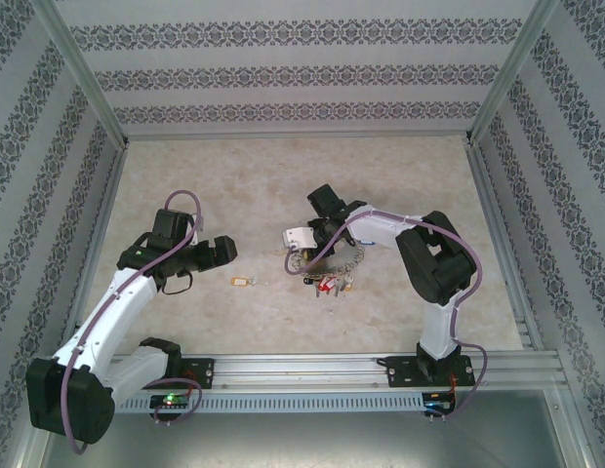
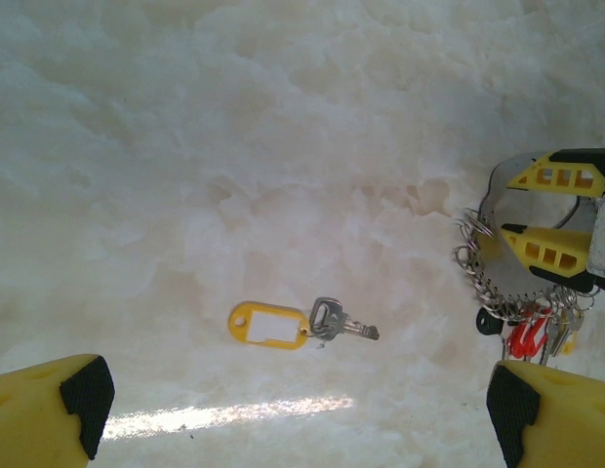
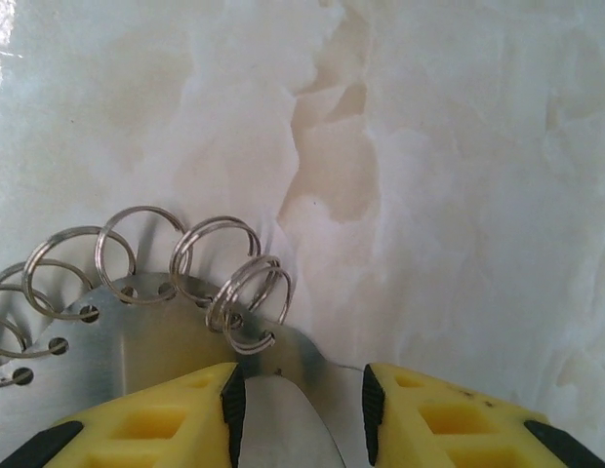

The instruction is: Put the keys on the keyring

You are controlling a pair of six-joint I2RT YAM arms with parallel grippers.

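**Top external:** L arm's left gripper [image 1: 210,265] has jaws wide open, nothing in them. One loose yellow-tagged key [image 1: 244,282] lies flat on the table [image 1: 283,175], just to the R of that gripper and between the 2 grippers. The L arm is clearly the nearer one. The right gripper [image 1: 314,252] sits over the keyring [image 1: 340,258], and a bunch of keys [image 1: 329,284] is on the ring's near side.

**Left wrist:** The key [image 2: 302,324] is ahead of the open left gripper [image 2: 298,405], approx centred between the fingertips [image 2: 59,395]. Its long axis runs L-R across the jaw gap, w/ tag on the L and blade on the R pointing toward the keyring [image 2: 507,244]. So the fingers would prob. close along its length, not across it. Loose keys: 1. The red tag [image 2: 522,336] hangs in the bunch, which is too tangled to count.

**Right wrist:** The right gripper [image 3: 302,414] is partly closed, jaws astride the keyring's flat metal neck [image 3: 283,429]. Plate lies beneath the fingertips, not yet gripped. The split rings [image 3: 137,253] are threaded thru holes on the plate edge, at least 5 in frame.
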